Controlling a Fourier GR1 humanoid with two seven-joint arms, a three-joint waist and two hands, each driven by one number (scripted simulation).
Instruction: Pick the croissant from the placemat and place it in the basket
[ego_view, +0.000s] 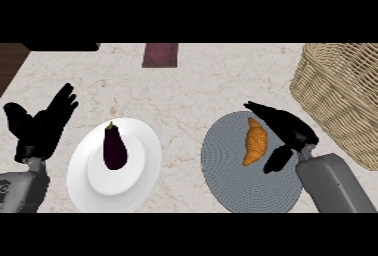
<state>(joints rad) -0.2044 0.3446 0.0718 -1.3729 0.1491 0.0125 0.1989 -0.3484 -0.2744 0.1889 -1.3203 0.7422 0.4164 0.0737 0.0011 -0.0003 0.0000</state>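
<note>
One croissant (255, 141): uncollected, lying on the grey placemat (244, 192), in the gap between the right hand's (297, 133) spread fingers and its thumb; contact cannot be confirmed.
Right hand: fingers apart, clamped on nothing.
Basket (339, 85): just beyond that hand, to its right; no croissant in it.
Left hand (40, 125): open, resting well off to the other side, past a white plate (85, 187) bearing an eggplant (114, 147).
Status, as judged: hand in position; grasp, lift, carry and release all outstanding.
</note>
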